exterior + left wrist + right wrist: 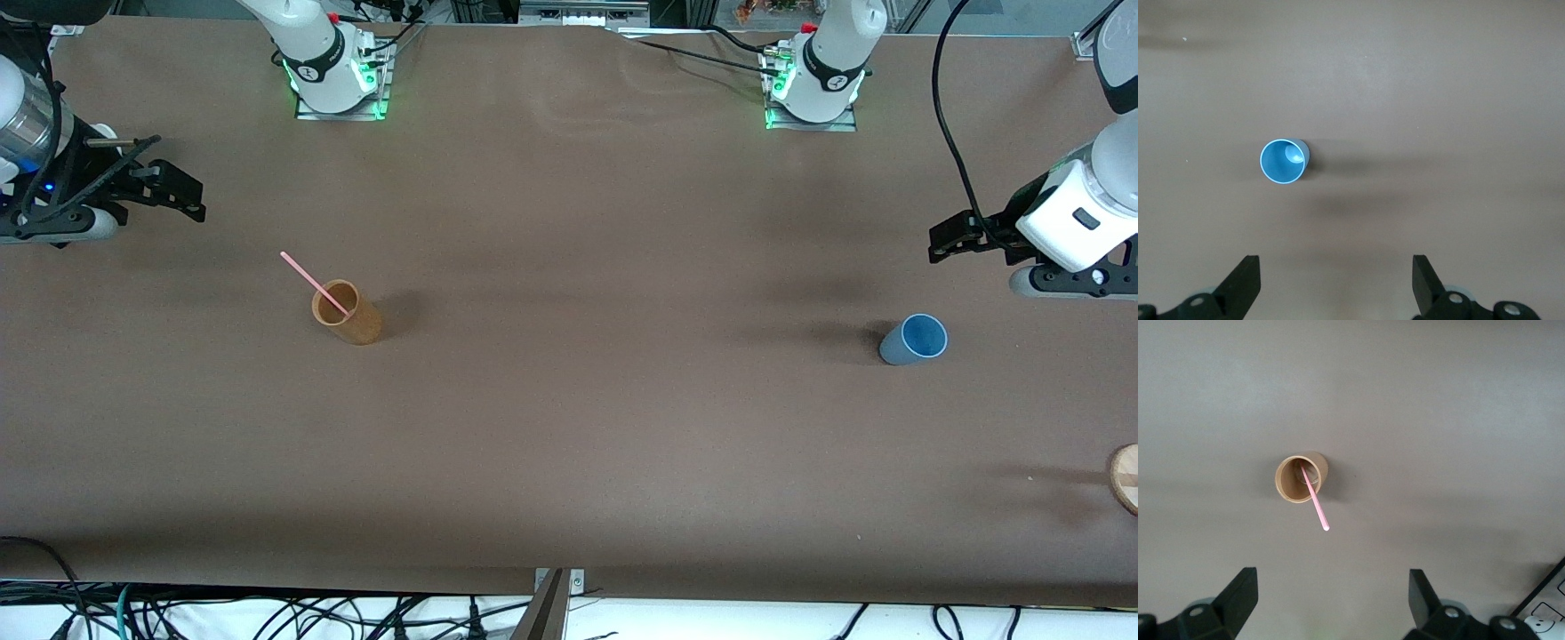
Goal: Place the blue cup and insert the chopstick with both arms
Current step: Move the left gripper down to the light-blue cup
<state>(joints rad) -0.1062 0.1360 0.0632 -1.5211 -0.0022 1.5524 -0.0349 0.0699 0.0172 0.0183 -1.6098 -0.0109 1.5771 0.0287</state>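
The blue cup (914, 340) stands upright and empty on the brown table toward the left arm's end; it also shows in the left wrist view (1283, 161). The pale-pink chopstick (307, 277) leans inside a tan cup (347, 313) toward the right arm's end, its upper part sticking out; the right wrist view shows the chopstick (1317, 507) in the tan cup (1300, 479). My left gripper (935, 242) (1335, 263) is open and empty, over bare table apart from the blue cup. My right gripper (197, 200) (1331, 577) is open and empty, over bare table apart from the tan cup.
A round wooden object (1125, 477) lies at the table's edge at the left arm's end, nearer the front camera than the blue cup. The two arm bases (333, 76) (813, 89) stand along the table's back. A white thing with a drawn smiling face shows in the right wrist view.
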